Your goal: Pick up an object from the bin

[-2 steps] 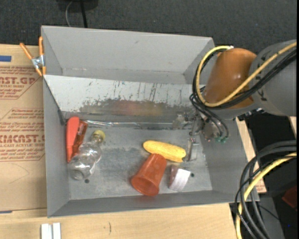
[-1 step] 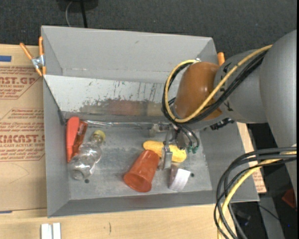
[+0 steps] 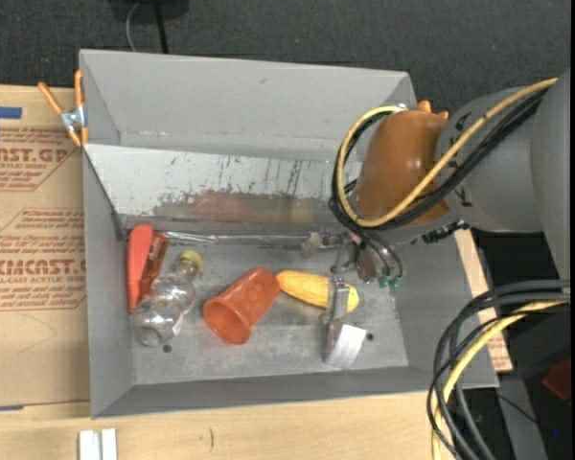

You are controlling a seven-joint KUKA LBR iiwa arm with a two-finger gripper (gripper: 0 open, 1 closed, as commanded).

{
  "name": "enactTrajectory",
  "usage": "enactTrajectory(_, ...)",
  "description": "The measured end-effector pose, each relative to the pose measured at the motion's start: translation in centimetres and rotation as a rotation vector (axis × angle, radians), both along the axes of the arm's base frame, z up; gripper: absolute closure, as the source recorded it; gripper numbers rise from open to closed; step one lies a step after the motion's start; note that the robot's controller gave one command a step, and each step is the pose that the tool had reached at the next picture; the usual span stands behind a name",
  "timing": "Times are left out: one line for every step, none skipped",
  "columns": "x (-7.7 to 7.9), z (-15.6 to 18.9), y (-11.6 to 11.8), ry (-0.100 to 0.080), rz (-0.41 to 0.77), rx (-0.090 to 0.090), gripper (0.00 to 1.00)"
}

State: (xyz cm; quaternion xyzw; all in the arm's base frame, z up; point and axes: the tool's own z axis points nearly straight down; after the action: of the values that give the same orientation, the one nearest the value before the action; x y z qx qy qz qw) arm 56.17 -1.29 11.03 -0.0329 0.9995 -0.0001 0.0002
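Landmark: an orange plastic cup (image 3: 241, 305) lying on its side near the middle of the floor of the grey bin (image 3: 240, 94).
Task's thing: a yellow toy corn cob lies just right of the cup. Its near end touches the cup's narrower end and its far end points away from the cup.
Jaws: they hang at the corn cob's far end, on the side away from the cup, with a thin metal part crossing that tip. Whether they are open or closed on it cannot be told, because the mechanism blends with the cables and the grey floor.
Arm: it comes in from the right of the cup. Its orange cover (image 3: 402, 166) and looped black and yellow cables (image 3: 350, 175) hide the bin's wall and floor behind them.
White-grey piece: the pale tip of the gripper's metal finger is right of the cup and lower in the view, below the corn cob's tip.
Clear bottle: a see-through bottle (image 3: 168, 305) lies just left of the cup. Its outline is faint against the metal, and it has a yellowish cap (image 3: 189, 260) at its upper end.
Red-orange thing: a flat, long red-orange object (image 3: 142, 264) lies further left of the cup, beside the bottle and against the bin's left wall. What it is cannot be told.
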Motion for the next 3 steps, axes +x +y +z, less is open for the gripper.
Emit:
enactTrajectory(0.8,-3.3,-0.6,0.001,-0.068,0.002,0.00)
enactTrajectory(-1.1,-4.1,-0.5,-0.001,-0.154,0.001,1.00)
enactTrajectory(-1.1,-4.1,-0.5,-0.001,-0.154,0.001,1.00)
